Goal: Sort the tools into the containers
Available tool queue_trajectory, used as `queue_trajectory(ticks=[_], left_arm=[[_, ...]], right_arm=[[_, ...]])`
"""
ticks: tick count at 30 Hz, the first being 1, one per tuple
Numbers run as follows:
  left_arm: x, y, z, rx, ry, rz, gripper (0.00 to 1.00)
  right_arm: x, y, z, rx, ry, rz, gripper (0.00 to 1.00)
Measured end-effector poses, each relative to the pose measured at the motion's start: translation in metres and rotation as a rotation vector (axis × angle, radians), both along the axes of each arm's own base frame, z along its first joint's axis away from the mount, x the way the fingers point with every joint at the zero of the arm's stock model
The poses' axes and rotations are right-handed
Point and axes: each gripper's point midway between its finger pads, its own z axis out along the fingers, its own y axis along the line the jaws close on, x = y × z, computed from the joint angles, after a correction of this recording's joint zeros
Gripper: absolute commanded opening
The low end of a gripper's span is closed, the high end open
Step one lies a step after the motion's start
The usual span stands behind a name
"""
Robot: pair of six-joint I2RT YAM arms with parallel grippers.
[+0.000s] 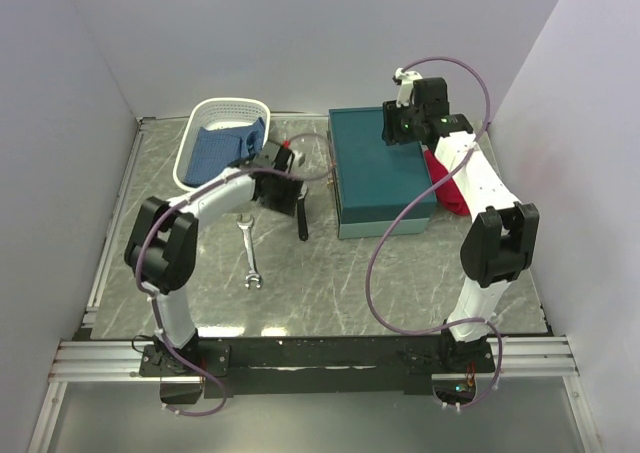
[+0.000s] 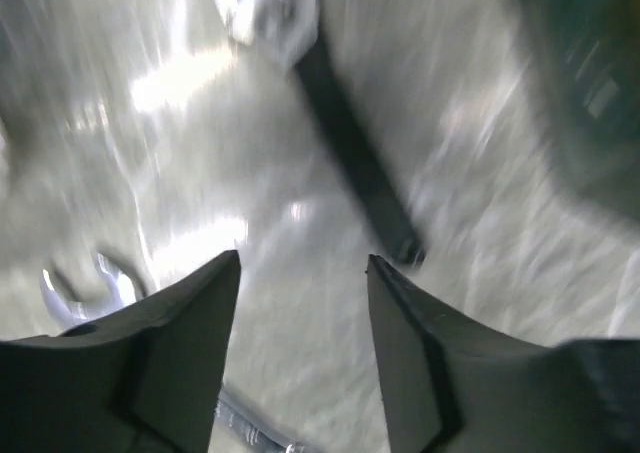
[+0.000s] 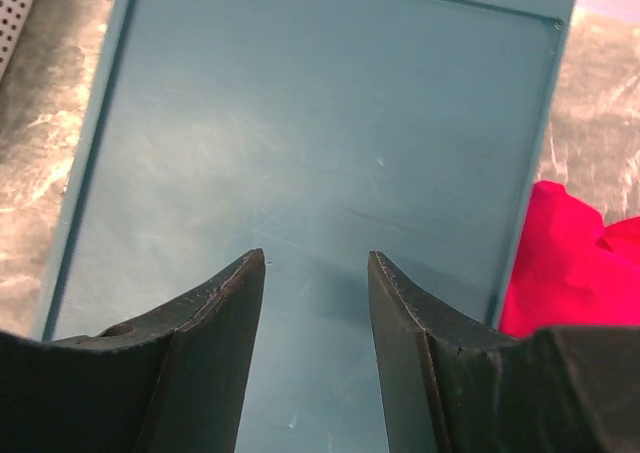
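Left end effector (image 2: 303,261), parted and empty, near the black-handled tool (image 2: 355,158) lying on the surface (image 1: 400,273) beside the shut teal box (image 3: 300,123); right end effector (image 3: 315,258), likewise parted and empty, above its lid, which you likely must open first.

The counter (image 1: 330,283) is covered in a grey, stone-patterned sheet veined with white. It is enclosed on three sides by plain pale walls: a back wall (image 1: 300,33), a left wall (image 1: 50,123) and a right wall (image 1: 600,153). Its left edge is bordered by a metal rail (image 1: 113,223), its near edge by silver aluminium profiles (image 1: 100,358). Bright patches of light (image 2: 190,73) are reflected off the sheet, blurred in the left wrist view. A plain grey surface (image 1: 330,428) is seen below the near edge.
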Motion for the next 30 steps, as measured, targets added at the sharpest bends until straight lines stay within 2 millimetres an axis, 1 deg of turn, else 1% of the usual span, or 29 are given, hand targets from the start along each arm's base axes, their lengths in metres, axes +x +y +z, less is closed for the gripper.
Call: queue_trajectory(ticks=[2, 4, 5, 6, 8, 11, 15, 19, 21, 22, 24, 25, 27, 28, 29, 30], left_arm=[[0.024, -0.014, 0.013, -0.03, -0.044, 0.011, 0.66], [0.051, -0.028, 0.019, -0.056, -0.085, 0.024, 0.69], [0.061, -0.033, 0.017, -0.06, -0.092, 0.029, 0.73], [0.071, -0.039, 0.014, -0.062, -0.098, 0.034, 0.74], [0.086, -0.046, 0.003, -0.062, -0.097, 0.051, 0.76], [0.096, -0.046, -0.02, -0.03, -0.08, 0.086, 0.75], [0.096, -0.038, -0.041, 0.018, -0.051, 0.119, 0.76], [0.099, -0.039, -0.041, 0.012, -0.054, 0.139, 0.73], [0.102, -0.04, -0.042, 0.01, -0.057, 0.144, 0.71], [0.104, -0.042, -0.042, 0.007, -0.059, 0.145, 0.66], [0.108, -0.044, -0.042, 0.001, -0.066, 0.149, 0.61], [0.11, -0.044, -0.042, 0.0, -0.07, 0.151, 0.53], [0.113, -0.045, -0.042, -0.005, -0.079, 0.156, 0.44], [0.114, -0.045, -0.042, -0.009, -0.078, 0.157, 0.31], [0.114, -0.045, -0.042, -0.012, -0.078, 0.16, 0.23], [0.114, -0.046, -0.042, -0.018, -0.075, 0.16, 0.12]], right_arm=[[-0.001, 0.004, 0.0, -0.001, 0.0, 0.009, 0.54], [-0.001, 0.006, 0.0, -0.004, 0.0, 0.011, 0.54], [-0.001, 0.006, 0.0, -0.008, -0.001, 0.012, 0.54], [-0.001, 0.006, -0.001, -0.009, -0.001, 0.012, 0.54], [-0.001, 0.005, -0.001, -0.018, -0.002, 0.007, 0.54], [-0.001, 0.003, -0.004, -0.027, 0.001, -0.001, 0.54], [-0.003, 0.0, -0.01, -0.043, 0.01, -0.009, 0.54], [-0.004, -0.003, -0.015, -0.058, 0.017, -0.014, 0.54], [-0.003, -0.004, -0.015, -0.061, 0.016, -0.017, 0.54], [-0.003, -0.004, -0.015, -0.064, 0.015, -0.017, 0.54], [-0.003, -0.004, -0.015, -0.065, 0.015, -0.016, 0.54], [-0.003, -0.004, -0.015, -0.065, 0.015, -0.016, 0.55], [-0.003, -0.004, -0.015, -0.067, 0.014, -0.014, 0.54], [-0.003, -0.004, -0.015, -0.068, 0.014, -0.015, 0.54], [-0.003, -0.005, -0.015, -0.069, 0.014, -0.015, 0.54], [-0.003, -0.005, -0.015, -0.069, 0.014, -0.015, 0.54]])
